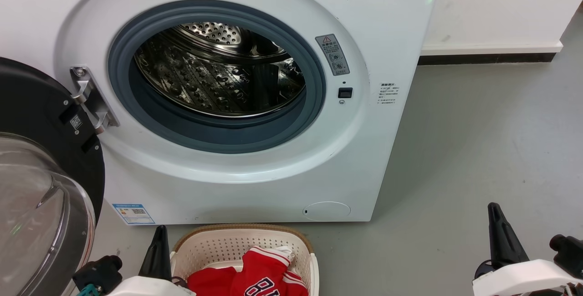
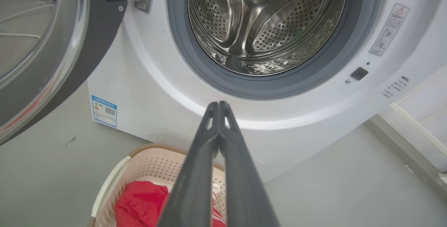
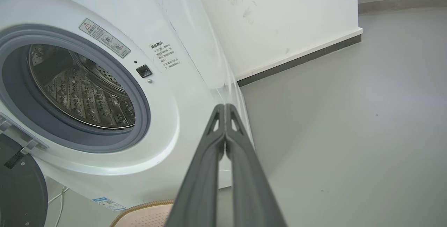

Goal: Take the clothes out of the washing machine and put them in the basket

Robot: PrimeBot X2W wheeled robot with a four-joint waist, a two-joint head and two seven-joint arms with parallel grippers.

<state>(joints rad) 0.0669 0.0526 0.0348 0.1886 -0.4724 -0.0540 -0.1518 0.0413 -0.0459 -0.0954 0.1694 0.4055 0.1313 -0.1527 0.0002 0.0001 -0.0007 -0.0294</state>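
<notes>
The left gripper point(image 2: 218, 106) and right gripper point(image 3: 225, 108) each have two long, tapering dark-grey fingers point(image 2: 195, 174) (triangular cut-outs near the tips); white wrist housings point(image 1: 524, 273) carry black knobs point(image 1: 565, 246).

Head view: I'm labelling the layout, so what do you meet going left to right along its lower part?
Open glass door → left gripper → basket with the red clothes in it → right gripper.
</notes>
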